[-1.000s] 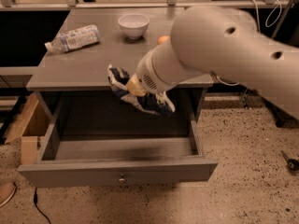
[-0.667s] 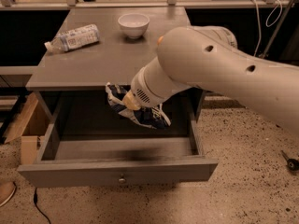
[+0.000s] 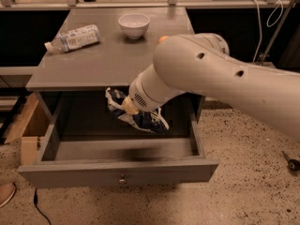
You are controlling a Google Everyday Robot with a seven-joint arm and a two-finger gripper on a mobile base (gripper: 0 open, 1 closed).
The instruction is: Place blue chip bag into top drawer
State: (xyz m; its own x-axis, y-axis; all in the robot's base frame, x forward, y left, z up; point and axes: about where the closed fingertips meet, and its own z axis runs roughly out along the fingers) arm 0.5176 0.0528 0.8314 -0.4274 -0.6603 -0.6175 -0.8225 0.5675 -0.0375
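Note:
The blue chip bag [image 3: 140, 117], crumpled navy foil with white edges, hangs just above the inside of the open top drawer [image 3: 119, 171], towards its middle. My gripper [image 3: 127, 105] is at the end of the big white arm, and the bag hangs from it; the arm hides most of the gripper. The drawer is pulled out from under the grey table [image 3: 112, 55]. Its round metal knob [image 3: 122, 179] shows on the front panel.
A clear plastic bottle [image 3: 72, 38] lies on its side at the table's back left. A white bowl [image 3: 134, 24] stands at the back centre. An orange object [image 3: 162, 39] peeks out behind the arm. A cardboard box [image 3: 27, 125] sits on the floor at left.
The arm has moved down and left with the bag, bringing it from the table's front edge down over the drawer's inside.

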